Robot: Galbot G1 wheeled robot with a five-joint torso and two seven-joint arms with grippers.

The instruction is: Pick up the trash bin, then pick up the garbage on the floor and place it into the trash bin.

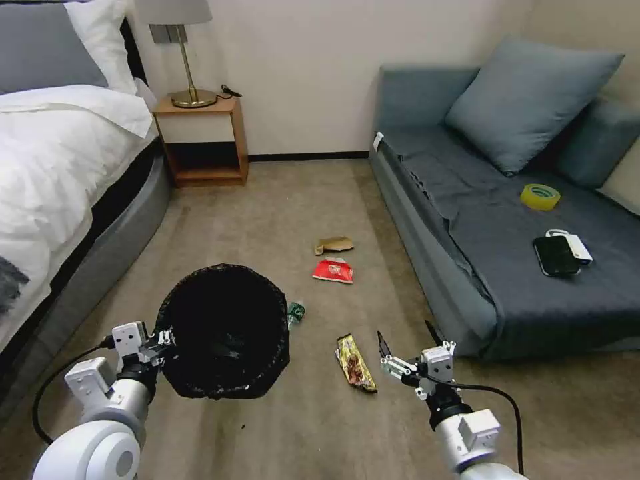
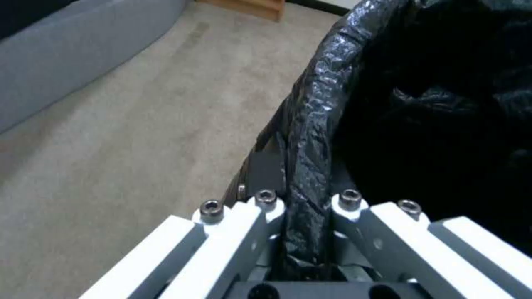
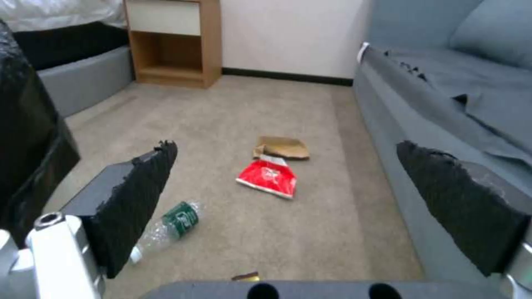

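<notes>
— Carpet runs tan between the bed (image 1: 47, 153) along the left edge of the floor and the grey sofa (image 1: 507, 247) along the right edge, with a wooden nightstand (image 1: 203, 143) against the far wall. Where is the trash bin?

— The trash bin (image 1: 223, 330) is off the carpet, tilted with its mouth toward the camera, held at the near left of the floor. The left gripper (image 1: 163, 339) is clamped on its rim; in the left wrist view the crinkled black bag over that rim (image 2: 310, 137) runs straight between the closed jaws.

— And the other arm?

— The right gripper (image 1: 405, 340) hovers over the near part of the floor, close to the sofa's front edge, jaws spread wide with nothing between them. Its black fingertips (image 3: 141, 195) frame the litter ahead.

— What garbage lies on the floor?

— Four pieces. The yellow-brown snack wrapper (image 1: 355, 363) lies nearest, just beside the right gripper. The clear plastic bottle (image 1: 295, 313) with its green label lies just beside the bin's right side. Farther toward the middle of the carpet are the red-and-white wrapper (image 1: 333, 271) and, touching or nearly touching its far edge, the crumpled tan paper scrap (image 1: 333, 245).

— Anything on the sofa?

— A yellow tape roll (image 1: 540, 197), and a black phone (image 1: 555, 255) on a white power bank, near the seat's right edge.
</notes>
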